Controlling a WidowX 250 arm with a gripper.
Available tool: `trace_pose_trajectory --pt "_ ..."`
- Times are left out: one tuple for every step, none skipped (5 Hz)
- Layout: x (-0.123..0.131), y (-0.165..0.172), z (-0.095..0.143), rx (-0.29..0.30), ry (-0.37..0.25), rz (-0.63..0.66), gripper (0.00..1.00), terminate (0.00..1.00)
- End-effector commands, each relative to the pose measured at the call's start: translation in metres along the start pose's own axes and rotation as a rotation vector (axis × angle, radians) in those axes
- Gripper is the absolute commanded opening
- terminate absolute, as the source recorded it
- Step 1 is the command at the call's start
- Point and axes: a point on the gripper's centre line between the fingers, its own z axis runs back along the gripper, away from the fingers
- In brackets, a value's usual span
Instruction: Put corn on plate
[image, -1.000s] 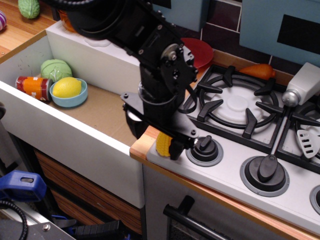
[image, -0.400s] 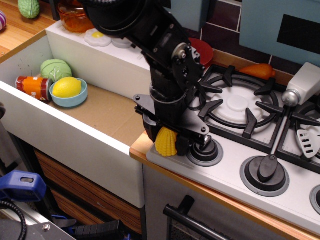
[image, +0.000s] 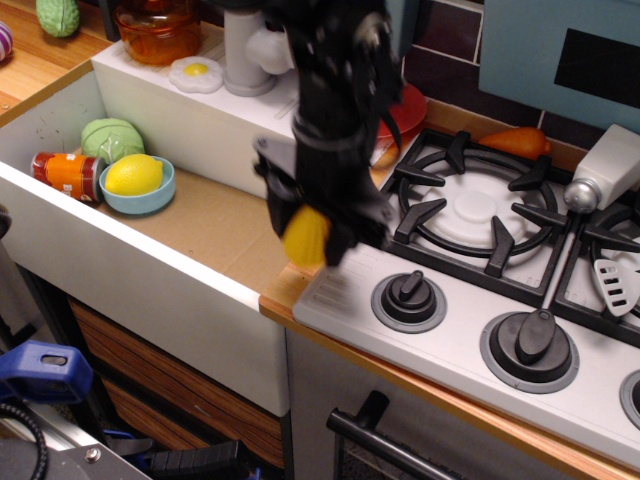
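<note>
Gripper (image: 312, 240) clamping corn (image: 305, 238), hanging above stove's near-left corner. Plate (image: 405, 105) sitting far, behind arm. Risk: blurred, rounded corn slipping out, dropping into sink (image: 200, 225).

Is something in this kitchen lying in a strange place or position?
Yes. A can lies on its side in the sink, beside a lemon in a bowl. A fried egg sits on the sink's back ledge. The gripper holds the corn.

Glossy yellow plastic corn (image: 305, 237); matt black end effector (image: 322, 232); smooth red plastic plate (image: 403, 106); pale wooden surface (image: 285, 285) edge.
</note>
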Motion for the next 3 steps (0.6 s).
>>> trace_pose_trajectory --pt "0.057 0.037 0.017 0.07 -0.115 -0.058 0.0 0.0" --pt "0.088 0.049 0.001 0.057 -0.213 -0.064 0.0 0.0" --pt "0.11 0.051 -0.014 0.039 -0.286 -0.07 0.0 0.0"
